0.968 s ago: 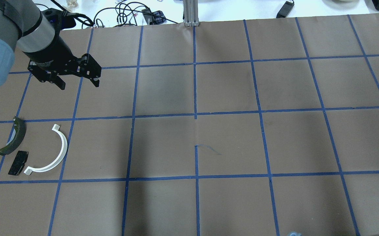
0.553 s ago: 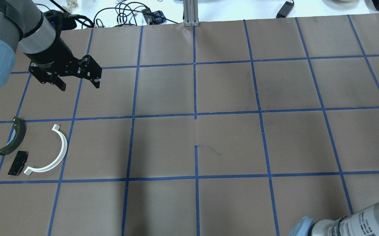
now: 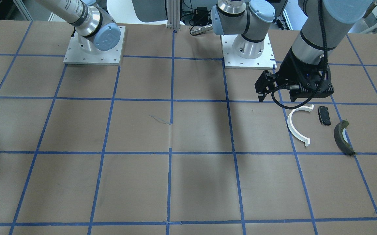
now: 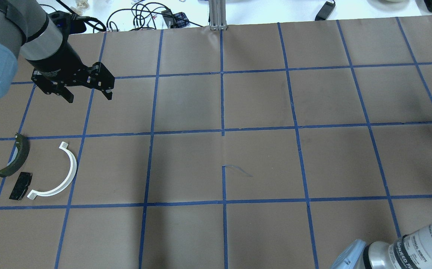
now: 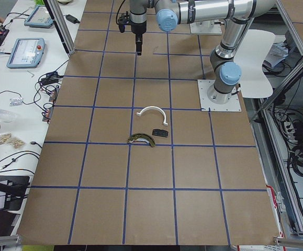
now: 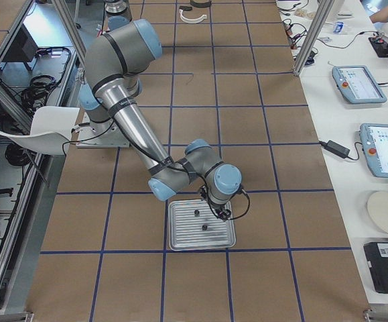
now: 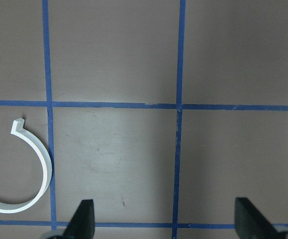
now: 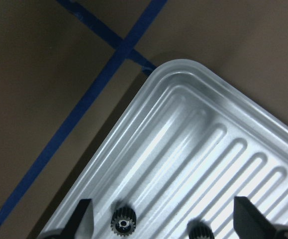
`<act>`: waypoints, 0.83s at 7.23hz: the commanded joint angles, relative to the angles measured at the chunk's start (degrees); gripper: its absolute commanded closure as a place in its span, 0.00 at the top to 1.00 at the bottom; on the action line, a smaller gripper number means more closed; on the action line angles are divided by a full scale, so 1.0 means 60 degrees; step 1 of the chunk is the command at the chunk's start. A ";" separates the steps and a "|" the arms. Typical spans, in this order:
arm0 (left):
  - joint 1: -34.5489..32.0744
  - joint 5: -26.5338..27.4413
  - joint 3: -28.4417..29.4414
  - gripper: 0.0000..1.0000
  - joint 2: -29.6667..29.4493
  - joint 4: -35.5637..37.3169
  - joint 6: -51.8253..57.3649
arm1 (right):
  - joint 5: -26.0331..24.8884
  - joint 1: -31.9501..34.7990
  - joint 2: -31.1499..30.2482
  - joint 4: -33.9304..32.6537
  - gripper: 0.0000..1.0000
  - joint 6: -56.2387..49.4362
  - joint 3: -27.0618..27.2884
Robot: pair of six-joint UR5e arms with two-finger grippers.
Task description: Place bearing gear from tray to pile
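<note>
Brown-papered table (image 8: 44, 99) bears the tray (image 8: 198, 129), where the right fingers (image 8: 84, 219), spread wide, should centre on the lower-left gear (image 8: 123, 224), clear of its neighbour (image 8: 199, 230), before descending.

Bare table (image 4: 223, 149) between tray (image 6: 183, 235) and pile (image 4: 74, 168), 2 gears (image 8: 123, 222) near tray rim

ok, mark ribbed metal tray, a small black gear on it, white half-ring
ribbed metal tray (image 8: 223, 164), right wrist view, bare floor
small black gear (image 8: 123, 223), right wrist view, hub
white half-ring (image 7: 45, 169), left wrist view, mid-arc
</note>
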 commanded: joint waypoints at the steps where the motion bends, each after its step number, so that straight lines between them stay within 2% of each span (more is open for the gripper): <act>1: 0.0009 0.0050 0.0020 1.00 -0.0018 0.0004 0.0003 | 0.0114 -0.0414 -0.0011 -0.0989 1.00 0.0280 0.0986; 4: 0.0009 0.0050 -0.0023 1.00 -0.0032 0.0004 0.0003 | -0.0221 -0.0489 -0.0069 -0.1316 0.99 -0.0511 0.1166; 6: 0.0009 0.0050 -0.0009 1.00 -0.0018 0.0004 0.0003 | -0.0267 -0.0490 -0.0099 -0.1316 0.88 -0.0585 0.1268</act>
